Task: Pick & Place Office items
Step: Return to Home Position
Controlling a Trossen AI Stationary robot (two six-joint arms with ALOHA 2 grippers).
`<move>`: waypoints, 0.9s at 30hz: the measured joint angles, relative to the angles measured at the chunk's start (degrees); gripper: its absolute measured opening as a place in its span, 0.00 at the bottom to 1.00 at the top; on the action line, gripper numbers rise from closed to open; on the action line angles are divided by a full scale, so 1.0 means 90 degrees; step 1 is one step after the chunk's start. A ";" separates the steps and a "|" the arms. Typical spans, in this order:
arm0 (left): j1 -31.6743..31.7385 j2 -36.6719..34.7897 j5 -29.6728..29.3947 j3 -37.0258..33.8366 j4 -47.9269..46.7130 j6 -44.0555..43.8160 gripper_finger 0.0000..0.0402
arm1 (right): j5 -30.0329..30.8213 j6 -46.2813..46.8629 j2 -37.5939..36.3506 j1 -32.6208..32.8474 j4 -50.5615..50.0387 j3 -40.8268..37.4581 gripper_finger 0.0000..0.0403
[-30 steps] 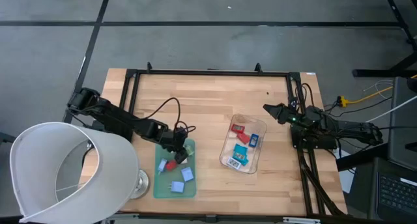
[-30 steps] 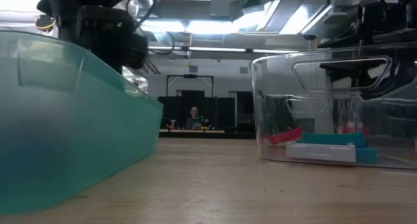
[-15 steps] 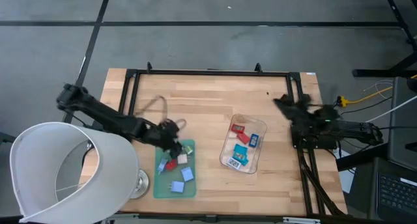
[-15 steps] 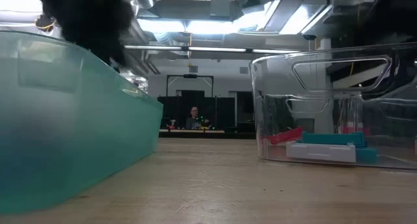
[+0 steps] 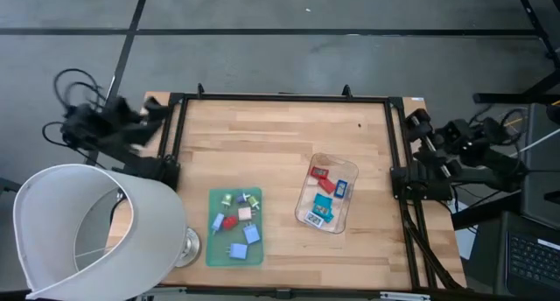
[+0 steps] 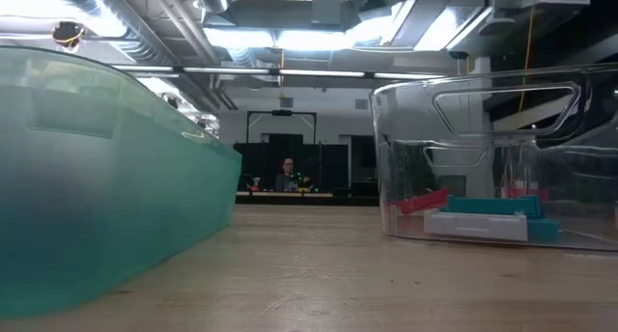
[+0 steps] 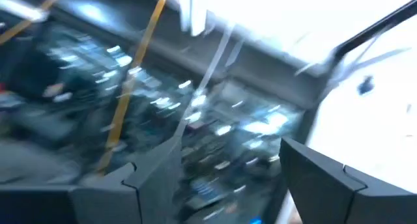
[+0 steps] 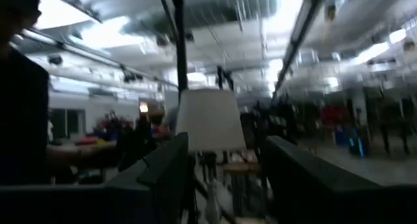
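Office items (image 5: 230, 221) lie in the green bin (image 5: 211, 248) and clear tray (image 5: 349, 173); sorting looks finished. Left pincer (image 7: 208, 165) and right pincer (image 8: 225, 146), still moving beside the surface (image 5: 280, 143), gape empty.

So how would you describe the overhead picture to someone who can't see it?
From above: a wooden table holds a green bin and a clear tray, each with small colourful office items inside. The left arm and right arm are still moving at the table's left and right edges, and a white lampshade fills the lower left corner.
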 joint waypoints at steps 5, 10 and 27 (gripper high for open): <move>0.0005 -0.1029 0.0571 -0.0057 -0.0579 -0.0300 0.63 | 0.0601 0.0945 0.0164 0.0000 -0.0846 0.0206 0.50; -0.0002 -0.1223 0.2894 -0.0068 -0.0760 0.0777 0.63 | -0.0848 0.0417 0.0087 0.0000 0.0124 -0.0198 0.50; 0.0083 -0.1785 0.3354 -0.1801 -0.0463 0.1160 0.62 | -0.0372 0.0088 -0.1332 0.0003 -0.1027 -0.1439 0.50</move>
